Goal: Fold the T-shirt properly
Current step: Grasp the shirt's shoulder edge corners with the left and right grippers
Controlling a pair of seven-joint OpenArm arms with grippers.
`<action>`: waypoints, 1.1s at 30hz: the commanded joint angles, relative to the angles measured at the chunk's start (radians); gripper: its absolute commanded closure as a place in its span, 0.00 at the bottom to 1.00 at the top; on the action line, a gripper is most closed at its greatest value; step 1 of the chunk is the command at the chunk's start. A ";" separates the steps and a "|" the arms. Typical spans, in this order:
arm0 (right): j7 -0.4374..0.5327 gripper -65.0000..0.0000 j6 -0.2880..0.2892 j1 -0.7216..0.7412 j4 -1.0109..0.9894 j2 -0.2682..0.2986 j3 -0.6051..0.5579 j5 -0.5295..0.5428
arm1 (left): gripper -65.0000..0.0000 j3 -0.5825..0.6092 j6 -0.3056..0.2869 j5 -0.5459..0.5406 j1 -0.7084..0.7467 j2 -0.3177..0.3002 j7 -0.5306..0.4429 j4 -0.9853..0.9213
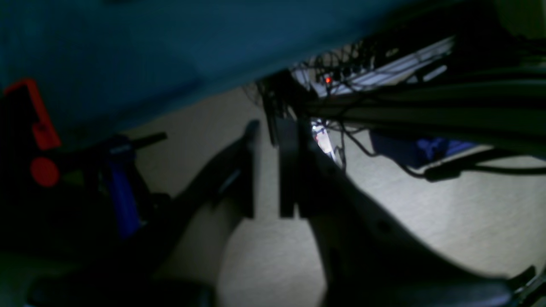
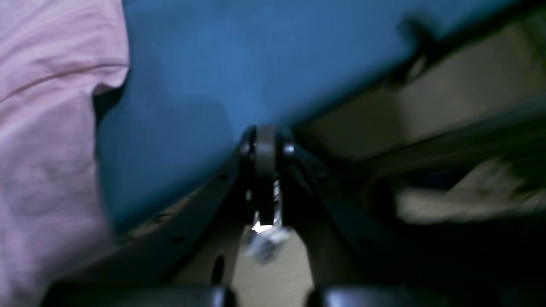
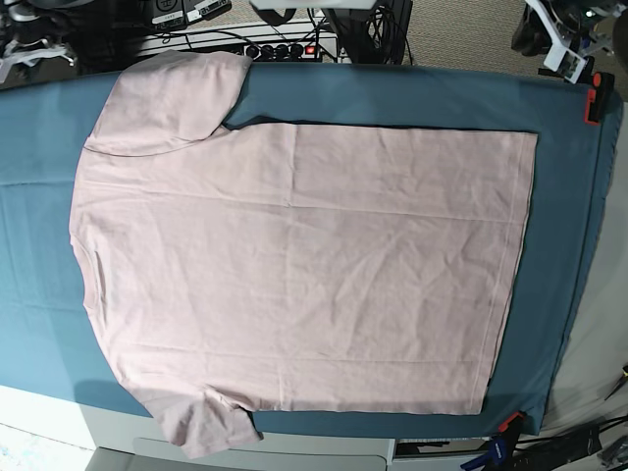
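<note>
The pale pink T-shirt [image 3: 294, 265] lies spread flat, plain side up, on the teal table cloth [image 3: 392, 98], with its collar at the left, its hem at the right and both sleeves out. Both grippers show in the base view. My right gripper [image 2: 265, 170] is shut and empty. It sits over the cloth's edge, with a pink part of the shirt [image 2: 51, 128] to its left. My left gripper [image 1: 267, 170] holds nothing. Its fingers stand a narrow gap apart, off the table over the floor.
A red clamp [image 3: 593, 98] holds the cloth at the far right corner; it also shows in the left wrist view [image 1: 38, 115]. Red and blue clamps [image 3: 502, 432] sit at the near right corner. A power strip with cables [image 3: 285, 47] lies behind the table.
</note>
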 commanded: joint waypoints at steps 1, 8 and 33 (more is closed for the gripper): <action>0.006 0.97 0.012 0.014 -0.009 -0.008 0.010 0.026 | 0.90 -0.007 -0.004 -0.011 -0.003 -0.006 -0.005 0.024; -0.111 0.74 0.144 0.135 -0.153 -0.085 0.010 0.169 | 0.90 -0.005 -0.004 -0.003 -0.035 -0.006 0.029 0.029; -0.180 0.68 0.218 0.235 -0.051 -0.048 0.053 0.276 | 0.73 0.111 -0.038 0.061 -0.125 -0.006 0.048 0.029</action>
